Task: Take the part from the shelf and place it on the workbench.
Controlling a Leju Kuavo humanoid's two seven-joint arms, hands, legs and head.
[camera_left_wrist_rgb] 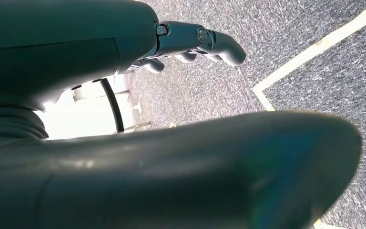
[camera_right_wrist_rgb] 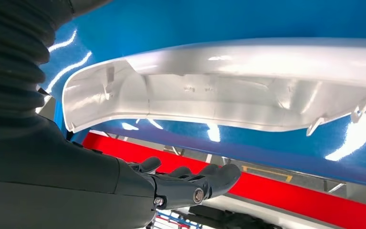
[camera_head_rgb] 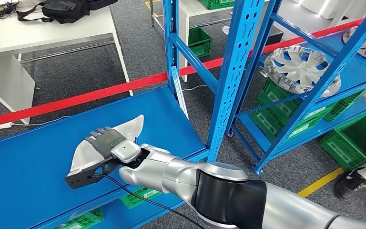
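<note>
1. Reaching over the blue shelf [camera_head_rgb: 28,167], the right robot hand [camera_head_rgb: 106,145] lies above the white part [camera_head_rgb: 128,128], which rests flat on that shelf board, near its front edge.
2. Right robot hand state: the right wrist view shows the fingers [camera_right_wrist_rgb: 209,179] stretched out and spread, with a visible gap between them and the part [camera_right_wrist_rgb: 228,95]. The hand holds nothing, and no grasp is confirmed.
3. Left robot hand [camera_left_wrist_rgb: 100,52]: it hangs over grey carpeted floor, away from the shelf. The fingers are loosely extended and nothing is between them.
4. Part condition: a thin, pale moulded shell with a raised rim and small clips along one edge. It lies wholly on the shelf and is not lifted at any visible point.
5. Progress, as judged: the approach is done. The grasp, the lift clear of the shelf and the carry are all outstanding.
6. Destination, as judged: the white worktop [camera_head_rgb: 52,33] stands well beyond the shelf, across a red barrier tape [camera_head_rgb: 100,93], and is the likely place for the part. This cannot be confirmed from the pictures.
7. Note: the hand covers the part's middle from above, so contact there cannot be told from the head view.
</note>
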